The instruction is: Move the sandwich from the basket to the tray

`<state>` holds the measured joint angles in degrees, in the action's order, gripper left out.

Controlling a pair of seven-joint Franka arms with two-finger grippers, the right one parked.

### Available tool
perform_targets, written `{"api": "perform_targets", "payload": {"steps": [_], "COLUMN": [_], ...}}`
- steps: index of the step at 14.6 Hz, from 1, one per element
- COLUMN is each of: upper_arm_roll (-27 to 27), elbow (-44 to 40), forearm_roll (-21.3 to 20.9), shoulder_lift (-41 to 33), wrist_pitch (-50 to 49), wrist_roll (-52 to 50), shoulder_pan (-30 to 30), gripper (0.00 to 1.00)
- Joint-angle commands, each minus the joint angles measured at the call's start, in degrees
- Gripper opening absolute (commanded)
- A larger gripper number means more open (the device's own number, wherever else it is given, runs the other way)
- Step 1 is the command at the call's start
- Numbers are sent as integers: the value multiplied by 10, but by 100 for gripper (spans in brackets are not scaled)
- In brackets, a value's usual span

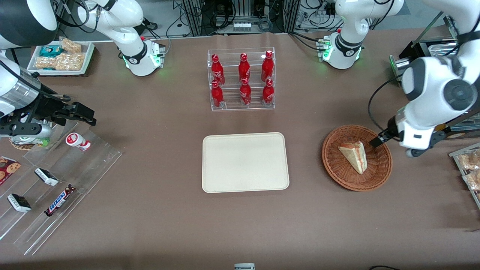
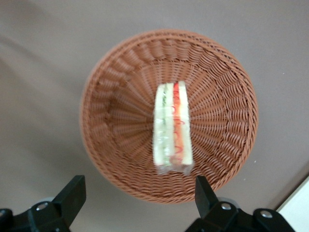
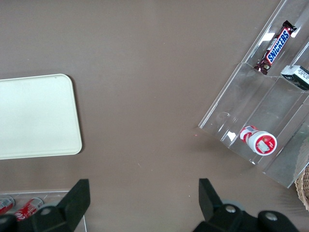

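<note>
The left arm's two-finger gripper is hovering above the round, reddish-brown woven wicker basket, its fingers spread wide and grasping nothing.

The small triangular sandwich wedge of pale bread, with green and orange-red filling layers showing along its edge, is lying inside the basket, near its middle. In the wrist view the sandwich is sitting between the lines of the two open fingers but well below them — no contact is being made.

The flat cream-beige rectangular tray with rounded corners is lying near the table's middle, well apart from the basket and carrying nothing.

Judgement: the task is standing at its opening stage. Descent, grasp, lift, carry and release onto the tray are all remaining.

Legible writing: a brown wrapped bar in the clear acrylic rack toward the parked arm's end is reading "SNICKERS". The red bottles in the central clear stand are bearing white script — too small to read.
</note>
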<state>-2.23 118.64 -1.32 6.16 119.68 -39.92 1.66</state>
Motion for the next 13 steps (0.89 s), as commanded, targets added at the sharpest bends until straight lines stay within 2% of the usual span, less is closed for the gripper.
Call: {"api": "perform_targets", "payload": {"steps": [1,4,9,10,11,12,13], "upper_arm_roll": [-8,-13,-21,-21,-21,-21,-21], "elbow": [-4,-4,-3,-4,-5,-5,-6], "forearm_roll": [-5,-27,-30,-29,-29,-30,-31], "shoulder_lift": [46,83,127,130,131,133,134], "wrist_pitch": [38,60,90,97,99,99,98], "wrist_roll": [-28,-20,-20,-20,-21,-19,-12], "shoulder_pan": [1,1,1,1,1,1,1], "gripper": [100,100,100,82,44,11,2]}}
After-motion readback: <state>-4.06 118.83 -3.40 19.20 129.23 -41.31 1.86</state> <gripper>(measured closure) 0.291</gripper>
